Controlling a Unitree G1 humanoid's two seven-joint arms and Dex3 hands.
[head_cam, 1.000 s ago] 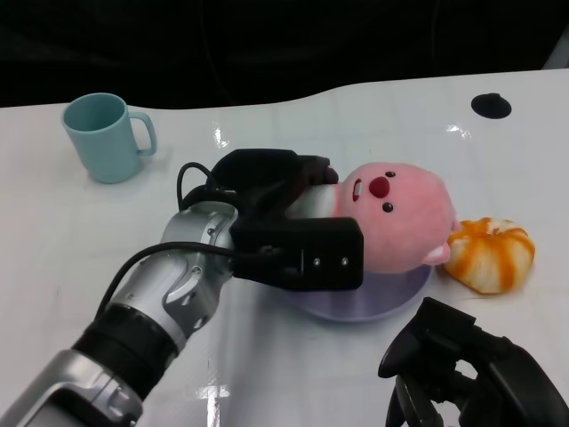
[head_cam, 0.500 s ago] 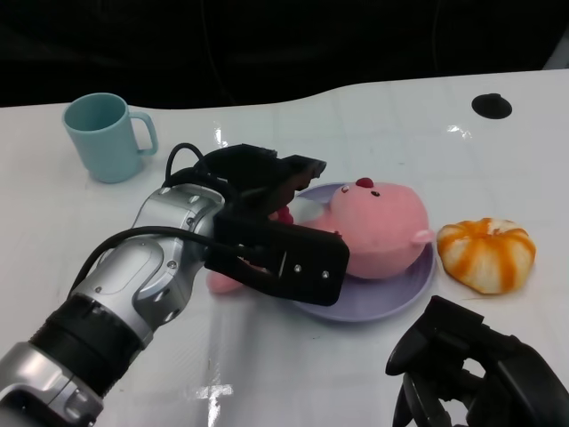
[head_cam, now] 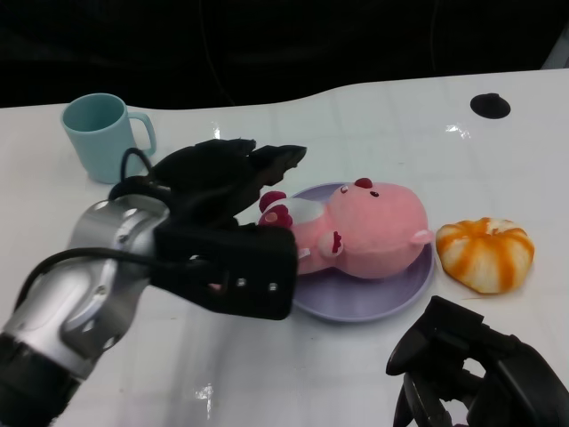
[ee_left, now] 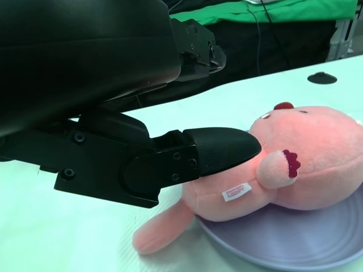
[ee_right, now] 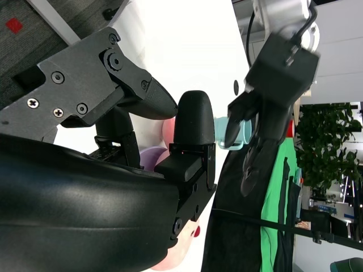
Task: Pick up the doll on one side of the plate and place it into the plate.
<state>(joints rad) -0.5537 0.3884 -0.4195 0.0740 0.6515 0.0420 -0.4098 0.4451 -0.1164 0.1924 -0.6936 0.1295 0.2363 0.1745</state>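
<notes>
The doll (head_cam: 369, 231) lay on the plate (head_cam: 373, 302), its tail trailing onto the bench (head_cam: 356, 116). The left hand (head_cam: 222, 191) hovered beside it, fingers (ee_left: 218, 150) spread and holding nothing. The right hand (head_cam: 471, 374) hung low, fingers closed and empty.

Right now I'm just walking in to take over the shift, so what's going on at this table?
The robot's left hand hovers open beside a pink doll, which lies on the purple plate with its tail hanging over the rim. The right hand holds nothing. A teal mug and an orange plush sit nearby.
</notes>
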